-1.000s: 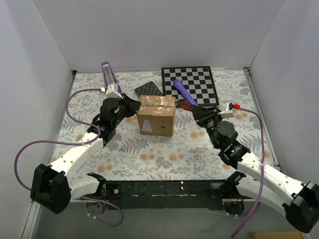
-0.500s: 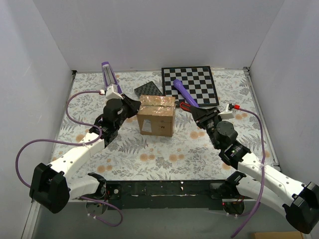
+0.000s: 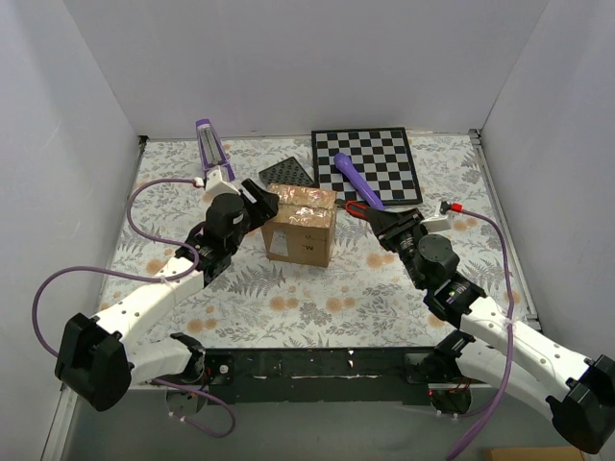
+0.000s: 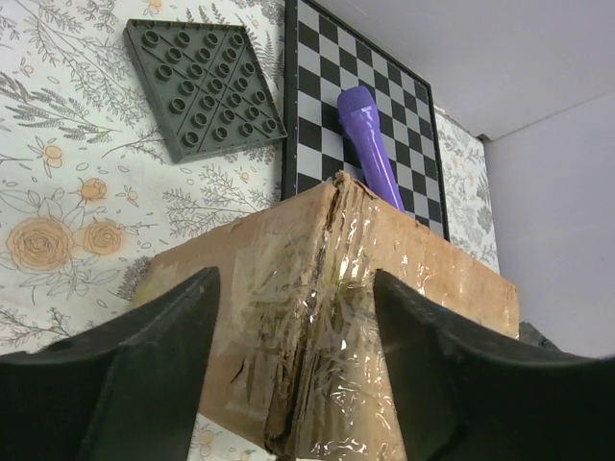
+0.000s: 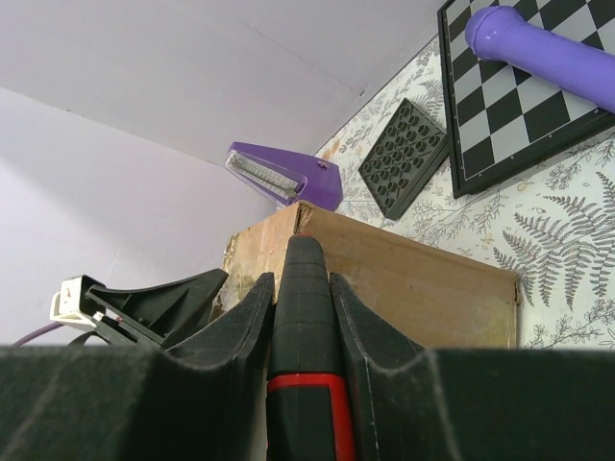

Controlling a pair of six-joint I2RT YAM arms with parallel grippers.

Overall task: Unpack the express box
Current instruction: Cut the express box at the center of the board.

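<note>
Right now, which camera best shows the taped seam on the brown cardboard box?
Left wrist: the brown cardboard box fills the lower middle of the frame, its crinkled clear tape and seam close up. The top external view shows the whole box small. The right wrist view shows only a plain side behind the black-and-red tool in the right gripper.

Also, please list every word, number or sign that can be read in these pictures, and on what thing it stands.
White label on the side of the cardboard box: printed, but too small to read.
No other words, numbers or signs can be read in any view.
</note>
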